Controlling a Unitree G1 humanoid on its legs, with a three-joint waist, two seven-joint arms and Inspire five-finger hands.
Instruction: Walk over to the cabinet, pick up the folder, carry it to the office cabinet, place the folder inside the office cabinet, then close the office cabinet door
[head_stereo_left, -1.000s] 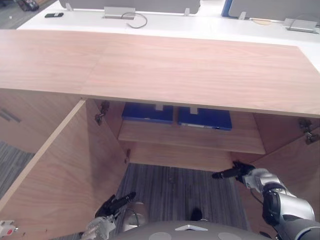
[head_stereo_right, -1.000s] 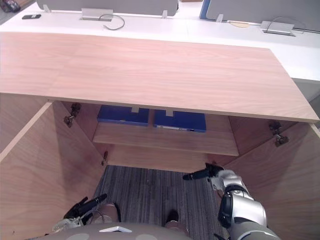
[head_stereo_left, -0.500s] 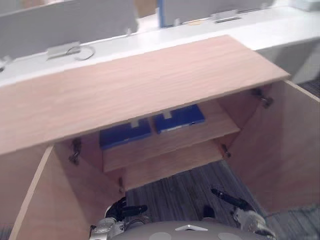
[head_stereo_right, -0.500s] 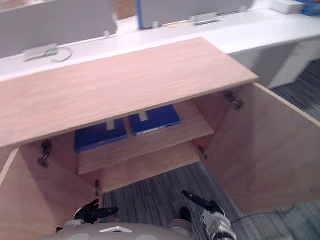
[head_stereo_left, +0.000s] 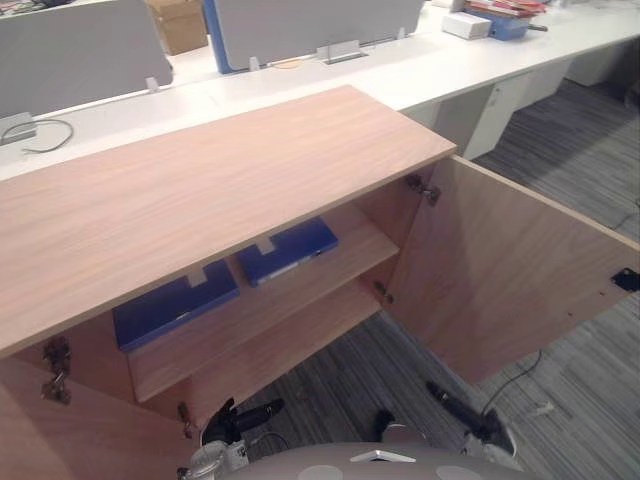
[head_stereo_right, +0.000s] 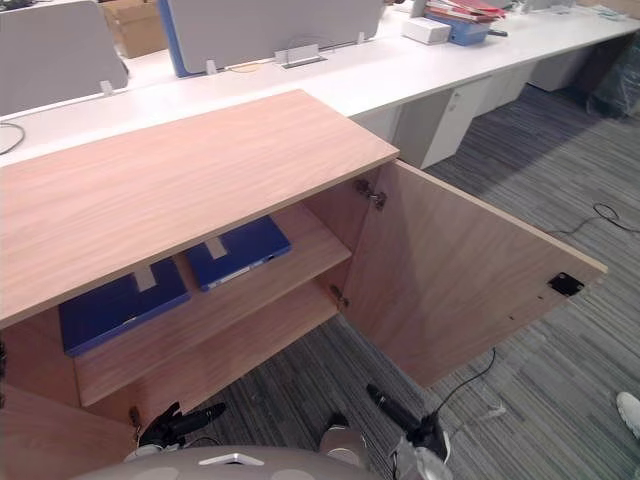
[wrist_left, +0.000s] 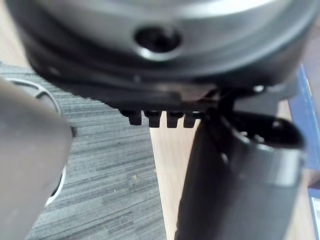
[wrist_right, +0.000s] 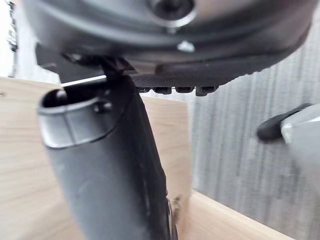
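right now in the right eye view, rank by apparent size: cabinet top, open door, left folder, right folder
1. cabinet top
2. open door
3. left folder
4. right folder

The left hand (head_stereo_left: 245, 414) and right hand (head_stereo_left: 468, 414) hang low, well apart, fingers straight, holding nothing.

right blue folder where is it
Head views: right blue folder lies flat on the cabinet shelf, right of the other blue folder, near the open right door.
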